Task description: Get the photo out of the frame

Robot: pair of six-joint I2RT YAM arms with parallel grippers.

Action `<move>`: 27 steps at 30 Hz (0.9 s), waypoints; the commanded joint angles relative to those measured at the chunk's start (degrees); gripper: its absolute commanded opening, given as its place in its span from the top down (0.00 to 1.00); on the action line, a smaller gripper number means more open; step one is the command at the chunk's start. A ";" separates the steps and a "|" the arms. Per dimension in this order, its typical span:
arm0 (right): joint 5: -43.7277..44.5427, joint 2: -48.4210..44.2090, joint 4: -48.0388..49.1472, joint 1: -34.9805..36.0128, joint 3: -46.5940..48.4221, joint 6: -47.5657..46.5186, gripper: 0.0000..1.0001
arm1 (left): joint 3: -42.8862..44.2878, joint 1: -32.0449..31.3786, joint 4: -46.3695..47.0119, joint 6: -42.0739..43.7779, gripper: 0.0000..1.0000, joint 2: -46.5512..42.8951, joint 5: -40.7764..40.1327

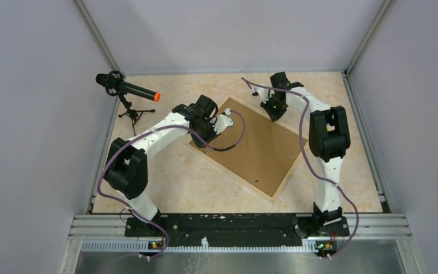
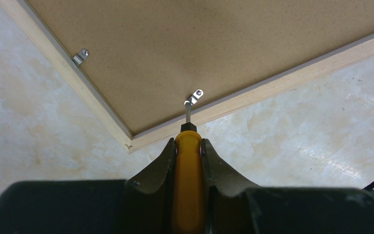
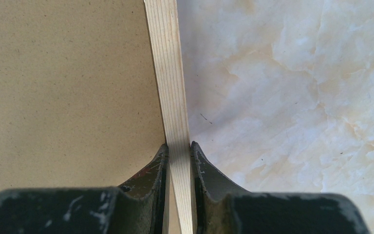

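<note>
While left gripper (image 2: 189, 144) clamps a yellow screwdriver (image 2: 189, 187), right gripper (image 3: 179, 147) pinches the frame (image 3: 171, 73).

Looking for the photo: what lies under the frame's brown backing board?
Only the frame shows: brown board, pale wood edge, metal clips. Whatever lies beneath is covered; photo unseen.

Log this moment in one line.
frame: back side up | left gripper: shut on screwdriver, tip at clip | right gripper: clamps frame edge | photo: unseen
</note>
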 commanded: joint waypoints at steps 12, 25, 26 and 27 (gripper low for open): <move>1.16 -0.50 -3.21 -0.87 -3.50 1.91 0.93 | 0.81 0.04 2.29 -1.29 1.00 -0.27 1.43; 1.08 -0.38 -3.15 -0.87 -3.63 1.99 0.93 | -0.03 0.06 -1.31 -0.52 1.00 -2.65 2.02; 1.05 -0.34 -3.25 -0.87 -3.49 2.00 0.93 | -0.10 0.07 -1.33 -0.56 1.00 -2.53 1.94; 1.07 -0.36 -3.32 -0.83 -3.36 2.00 0.93 | -0.19 0.05 -1.20 -0.70 1.00 -2.37 1.73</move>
